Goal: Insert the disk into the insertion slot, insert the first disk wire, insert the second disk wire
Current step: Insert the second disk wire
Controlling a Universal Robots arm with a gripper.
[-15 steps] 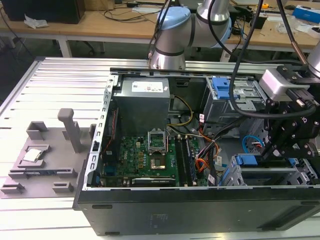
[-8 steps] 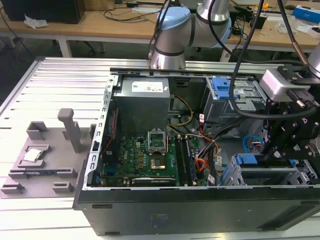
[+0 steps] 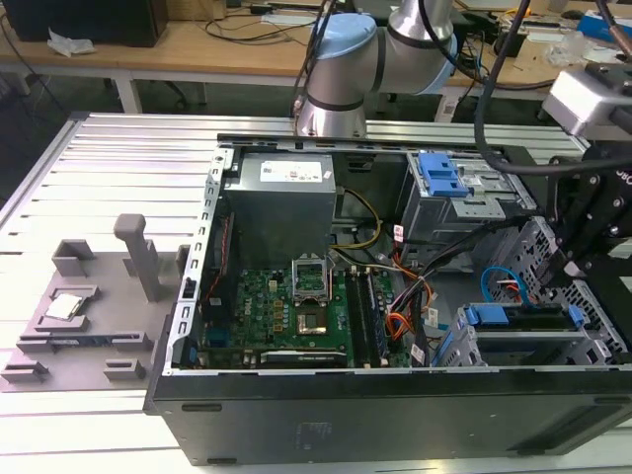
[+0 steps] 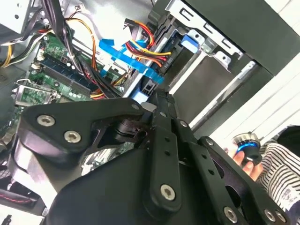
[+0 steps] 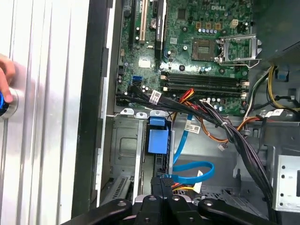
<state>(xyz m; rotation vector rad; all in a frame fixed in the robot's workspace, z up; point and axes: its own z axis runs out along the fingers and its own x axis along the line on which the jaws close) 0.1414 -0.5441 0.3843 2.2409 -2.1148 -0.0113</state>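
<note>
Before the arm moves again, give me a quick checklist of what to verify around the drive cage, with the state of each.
1. Silver hard drive in its bright blue plastic carrier sitting in the silver perforated drive cage: ok.
2. End effector positioned over the cage, close to the drive: ok.
3. Flat blue data cable plugged into the drive: cannot tell, as its end is hidden by the end effector.
4. Bundle of black and coloured wires kept off the cage: not ok, it crosses just beside it.
5. Person's hand away from the computer case: ok, it is over the ribbed metal table alongside.
</note>
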